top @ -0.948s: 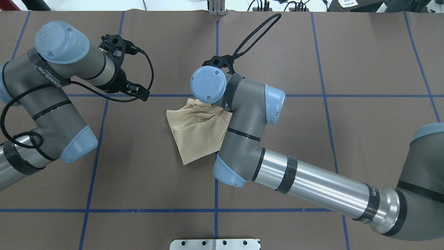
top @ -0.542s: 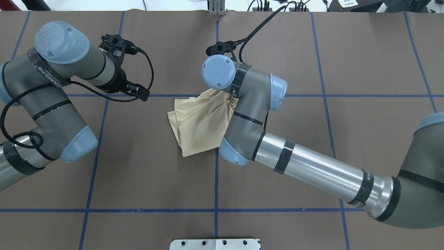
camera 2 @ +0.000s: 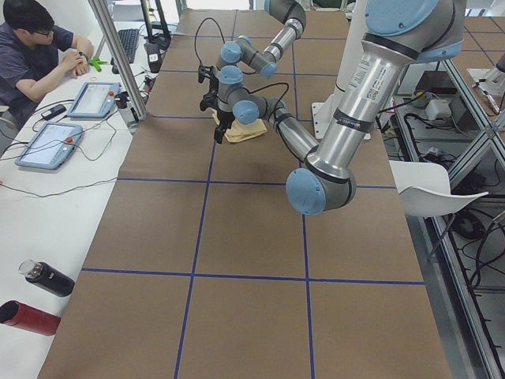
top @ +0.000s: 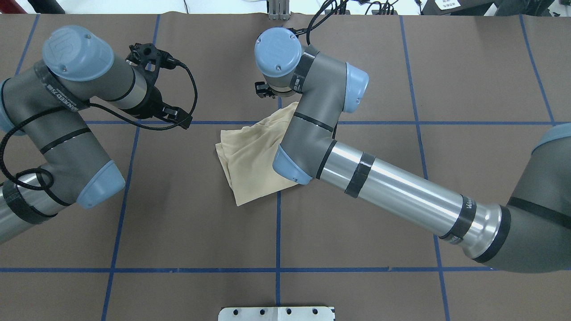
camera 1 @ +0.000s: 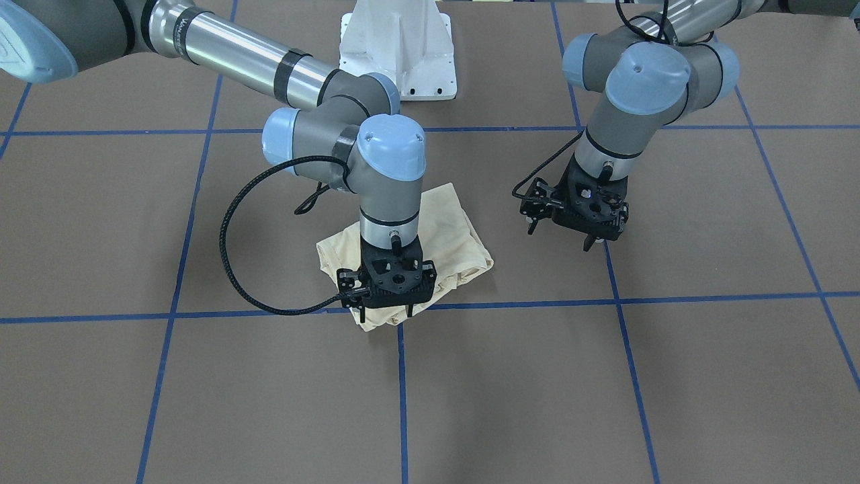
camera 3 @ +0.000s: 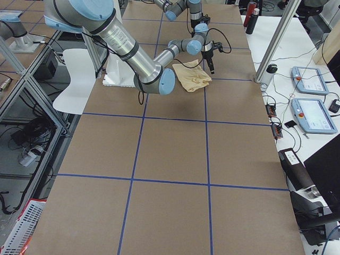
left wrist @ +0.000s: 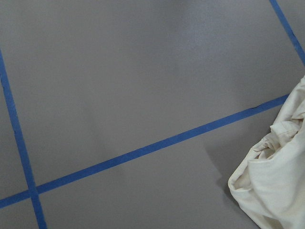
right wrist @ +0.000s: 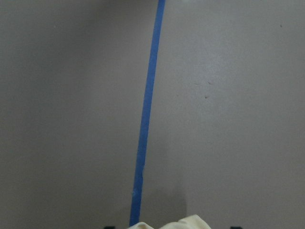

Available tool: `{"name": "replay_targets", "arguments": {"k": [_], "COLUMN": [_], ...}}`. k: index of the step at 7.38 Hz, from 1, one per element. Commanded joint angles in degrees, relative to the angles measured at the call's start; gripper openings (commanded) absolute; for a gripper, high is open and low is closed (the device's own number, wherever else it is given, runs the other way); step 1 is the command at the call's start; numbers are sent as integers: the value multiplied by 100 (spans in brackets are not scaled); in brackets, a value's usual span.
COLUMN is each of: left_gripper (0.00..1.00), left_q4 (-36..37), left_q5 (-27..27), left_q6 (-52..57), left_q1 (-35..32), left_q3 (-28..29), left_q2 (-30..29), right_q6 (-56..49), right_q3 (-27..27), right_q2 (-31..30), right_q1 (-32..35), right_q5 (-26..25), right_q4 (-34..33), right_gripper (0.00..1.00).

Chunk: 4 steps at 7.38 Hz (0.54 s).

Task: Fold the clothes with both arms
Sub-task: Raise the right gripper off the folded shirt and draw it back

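Note:
The cream-yellow shirt (top: pixel 250 156) lies as a folded, rumpled bundle at mid-table; its print and tag are hidden. It also shows in the front view (camera 1: pixel 453 225). My right gripper (camera 1: pixel 387 313) hangs low over the shirt's far corner with its fingers spread, open. In the right wrist view the shirt's tip (right wrist: pixel 167 223) shows at the bottom edge. In the overhead view my right wrist covers that gripper. My left gripper (camera 1: pixel 559 239) is open and empty, held above bare table beside the shirt. The left wrist view shows the shirt's edge (left wrist: pixel 276 191).
The brown table cover (top: pixel 178 232) has blue tape grid lines (top: pixel 278 240). The white pedestal base (camera 1: pixel 396 40) stands at the robot's side. A side table with tablets (camera 2: pixel 95 99), bottles (camera 2: pixel 47 278) and a seated person (camera 2: pixel 31 47) runs along the far edge.
My right wrist has moved toward the table's far side, and the shirt's far corner has been drawn out that way. The left arm has stayed still.

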Motion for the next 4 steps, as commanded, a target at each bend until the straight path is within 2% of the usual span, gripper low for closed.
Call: {"name": "replay_targets", "arguments": {"k": [1, 2, 3, 4], "left_gripper": [100, 100, 100, 100], "left_q4": [313, 724, 1302, 1578], "left_q5": [-248, -249, -240, -240], "left_q6": [96, 341, 917, 1584], "left_q1": [-241, -329, -548, -916], "left_q3": [-501, -861, -1230, -1469], "left_q2": [272, 378, 493, 703], "right_q6": [-67, -146, -504, -1038], "right_q3": [244, 733, 1513, 2225], "right_q2": [-48, -379, -974, -1563], "right_q1": [470, 655, 866, 1198], "right_q5": [1108, 1399, 1515, 1760], "right_q4": [-647, -893, -1044, -1376], "right_gripper": [100, 100, 100, 100]}}
